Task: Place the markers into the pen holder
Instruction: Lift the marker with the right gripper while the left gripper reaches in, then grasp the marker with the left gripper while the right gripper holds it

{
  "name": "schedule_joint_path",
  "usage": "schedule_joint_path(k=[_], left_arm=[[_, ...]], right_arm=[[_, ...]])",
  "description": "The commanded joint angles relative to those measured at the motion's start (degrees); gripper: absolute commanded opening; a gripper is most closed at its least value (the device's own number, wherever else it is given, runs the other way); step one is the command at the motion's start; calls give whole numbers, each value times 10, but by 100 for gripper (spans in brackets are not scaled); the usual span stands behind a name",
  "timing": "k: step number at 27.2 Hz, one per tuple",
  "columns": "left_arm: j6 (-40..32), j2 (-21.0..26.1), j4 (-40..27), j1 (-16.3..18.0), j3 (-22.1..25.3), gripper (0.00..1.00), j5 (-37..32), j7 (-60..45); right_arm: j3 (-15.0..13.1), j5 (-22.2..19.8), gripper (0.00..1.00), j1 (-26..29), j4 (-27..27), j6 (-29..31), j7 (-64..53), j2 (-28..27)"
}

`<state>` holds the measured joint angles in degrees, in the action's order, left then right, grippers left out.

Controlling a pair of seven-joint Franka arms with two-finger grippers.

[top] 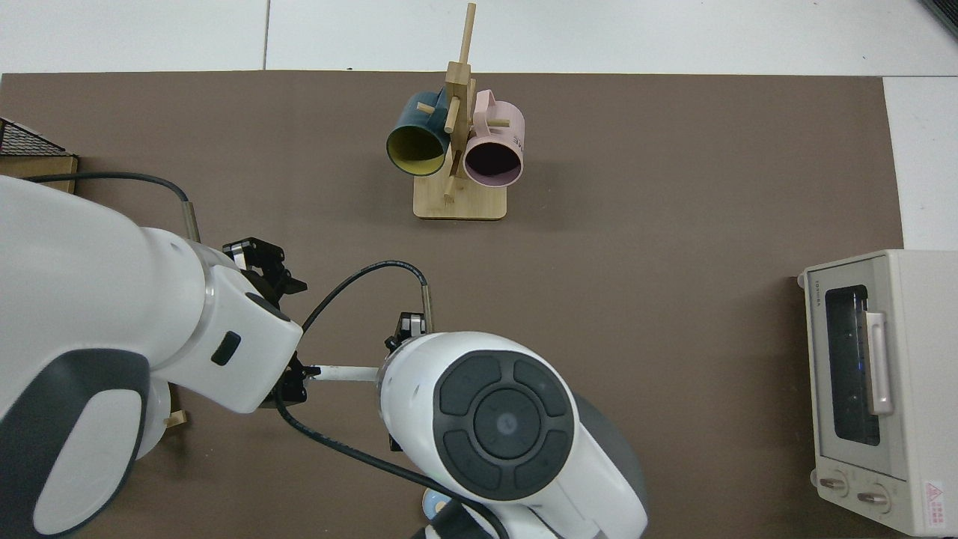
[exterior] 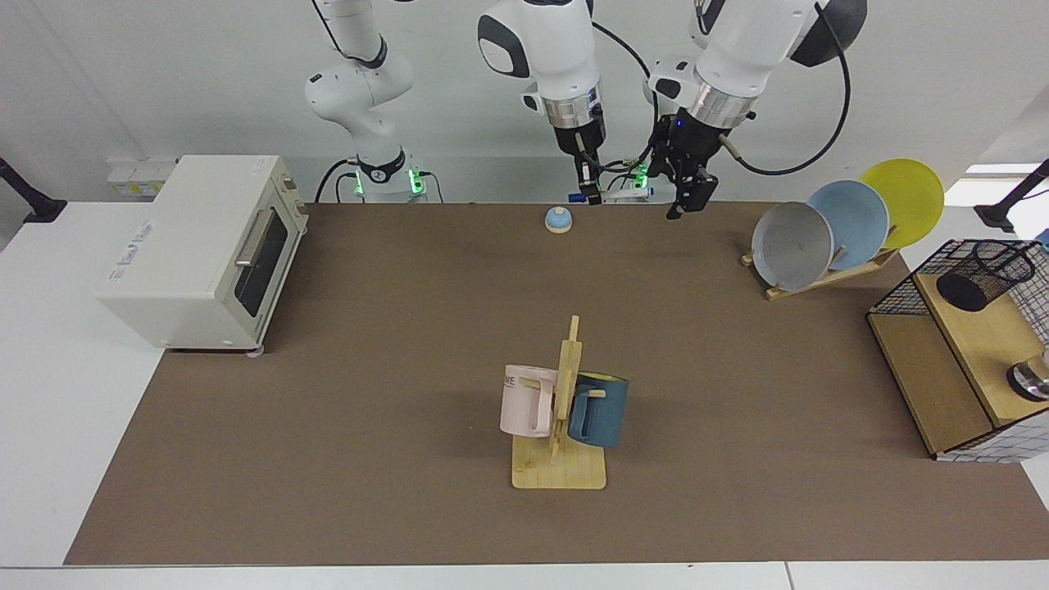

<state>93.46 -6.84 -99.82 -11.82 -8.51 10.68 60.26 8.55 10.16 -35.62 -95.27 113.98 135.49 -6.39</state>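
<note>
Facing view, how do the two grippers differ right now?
The right gripper is shut on the marker, holding it level near its capped end. The left gripper sits at the marker's far end, and is still open, not yet gripping. Both grippers point nearly straight down. Both hang over the back edge of the table, close together.
</note>
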Motion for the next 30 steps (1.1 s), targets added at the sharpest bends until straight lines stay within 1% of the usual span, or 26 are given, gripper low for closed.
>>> schedule_joint_path(k=[1,3,5,8,13,14,20,22,25,27,28,30], left_arm=[[23,-23,-56,-19,9,86,31,35],[23,-23,-64,-23,9,83,39,35],[33,-21,-71,-23,9,81,62,37],[58,-20,-84,-23,9,75,75,42],[61,-20,-86,-23,9,63,85,44],[62,-19,-86,-23,9,60,87,45],[64,-19,-86,-23,9,28,91,42],[70,-19,-86,-23,9,20,99,39],[87,-19,-86,-26,9,11,111,39],[102,-19,-88,-29,9,7,111,40],[104,-19,-88,-29,9,0,111,40],[109,-18,-88,-31,9,0,111,43]], right_arm=[[-2,5,0,3,37,0,14,-24],[-3,5,0,4,38,0,13,-24],[-3,6,0,5,38,0,12,-25],[-3,7,0,5,38,0,11,-25],[-3,7,0,6,37,3,10,-25],[-3,7,0,6,37,3,9,-25],[-3,8,0,8,37,8,9,-25],[-3,10,0,7,37,16,9,-25],[-3,10,0,5,35,22,9,-25],[-3,10,0,6,35,24,9,-25],[-3,11,0,7,35,24,8,-25],[-3,11,0,9,35,24,9,-25]])
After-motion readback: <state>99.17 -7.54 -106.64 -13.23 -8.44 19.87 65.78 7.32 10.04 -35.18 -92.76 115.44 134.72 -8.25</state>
